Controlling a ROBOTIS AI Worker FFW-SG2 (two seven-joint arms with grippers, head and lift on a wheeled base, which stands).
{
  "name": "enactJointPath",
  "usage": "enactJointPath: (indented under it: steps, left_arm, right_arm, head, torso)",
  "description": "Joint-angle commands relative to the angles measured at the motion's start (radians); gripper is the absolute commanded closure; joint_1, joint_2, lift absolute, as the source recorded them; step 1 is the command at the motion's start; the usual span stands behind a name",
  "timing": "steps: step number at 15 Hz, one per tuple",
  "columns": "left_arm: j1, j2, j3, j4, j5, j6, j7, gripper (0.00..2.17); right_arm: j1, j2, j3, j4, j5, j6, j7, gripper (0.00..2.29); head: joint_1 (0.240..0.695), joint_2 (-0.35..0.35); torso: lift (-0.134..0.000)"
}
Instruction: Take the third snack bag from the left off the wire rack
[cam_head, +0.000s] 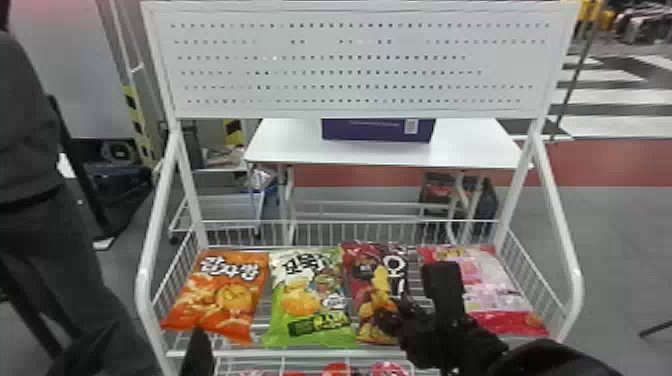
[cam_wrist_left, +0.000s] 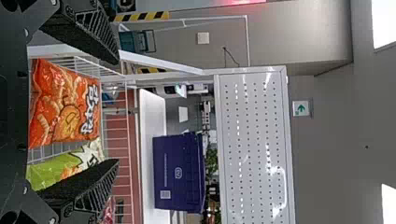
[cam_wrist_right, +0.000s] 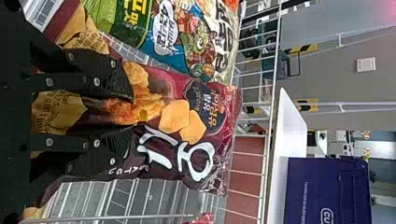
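Four snack bags lie in a row on the white wire rack (cam_head: 525, 280). The third from the left is a dark red snack bag (cam_head: 372, 285) with yellow chips printed on it. My right gripper (cam_head: 395, 314) comes in from the lower right and is shut on that bag's near part. In the right wrist view the dark red snack bag (cam_wrist_right: 187, 126) is bunched between the black fingers (cam_wrist_right: 112, 79) of my right gripper (cam_wrist_right: 126, 114). My left gripper (cam_wrist_left: 114, 109) stands open at the rack's front left, facing the orange bag (cam_wrist_left: 60, 107). In the head view the left gripper (cam_head: 197, 350) sits at the bottom edge.
An orange bag (cam_head: 220, 295), a green bag (cam_head: 307, 300) and a pink bag (cam_head: 492, 295) flank the red one. A white pegboard panel (cam_head: 350, 60) rises behind. A white table (cam_head: 465, 150) with a blue box (cam_head: 377, 130) stands beyond. A person (cam_head: 35, 200) stands at the left.
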Motion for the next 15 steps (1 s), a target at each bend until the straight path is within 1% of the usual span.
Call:
enactJointPath:
  steps: [1, 3, 5, 7, 9, 10, 12, 14, 15]
  left_arm:
    - [-0.003, 0.0, -0.001, -0.001, 0.001, 0.005, 0.001, 0.14]
    - [-0.003, 0.001, 0.0, -0.004, 0.003, 0.008, 0.001, 0.14]
    - [-0.002, 0.001, 0.0, -0.009, 0.003, 0.017, 0.001, 0.14]
    - [0.003, 0.004, 0.002, -0.015, 0.003, 0.017, 0.001, 0.14]
    - [0.008, 0.004, 0.011, -0.017, 0.006, 0.017, 0.002, 0.14]
    - [0.011, 0.003, 0.011, -0.015, 0.006, 0.011, 0.002, 0.14]
    - [0.011, 0.003, 0.011, -0.012, 0.007, 0.002, 0.002, 0.14]
    - [0.009, 0.001, 0.011, -0.007, 0.007, -0.001, 0.002, 0.14]
    - [0.009, 0.0, 0.011, -0.006, 0.007, -0.001, 0.001, 0.14]
  right_arm:
    - [0.029, -0.007, -0.003, -0.052, -0.007, 0.0, -0.015, 2.25]
    - [0.052, -0.023, -0.007, -0.115, 0.002, 0.0, -0.052, 2.25]
    - [0.083, -0.038, -0.033, -0.176, -0.007, -0.016, -0.07, 2.24]
    - [0.144, -0.066, -0.069, -0.262, -0.015, -0.111, -0.08, 2.24]
    - [0.222, -0.106, -0.135, -0.399, -0.053, -0.141, -0.078, 2.25]
    - [0.29, -0.125, -0.175, -0.466, -0.065, -0.16, -0.073, 2.24]
    - [0.46, -0.162, -0.248, -0.584, -0.074, -0.298, -0.073, 2.25]
    - [0.638, -0.181, -0.334, -0.653, -0.076, -0.442, -0.076, 2.25]
    - [0.724, -0.184, -0.383, -0.67, -0.103, -0.54, -0.076, 2.25]
  head:
    - [0.499, 0.0]
    - [0.499, 0.0]
    - [0.499, 0.0]
    - [0.499, 0.0]
    - [0.499, 0.0]
    - [0.499, 0.0]
    - [0.499, 0.0]
    - [0.499, 0.0]
    - [0.499, 0.0]
  torso:
    - [0.0]
    - [0.0]
    - [0.0]
    - [0.0]
    - [0.0]
    - [0.0]
    - [0.0]
    - [0.0]
    - [0.0]
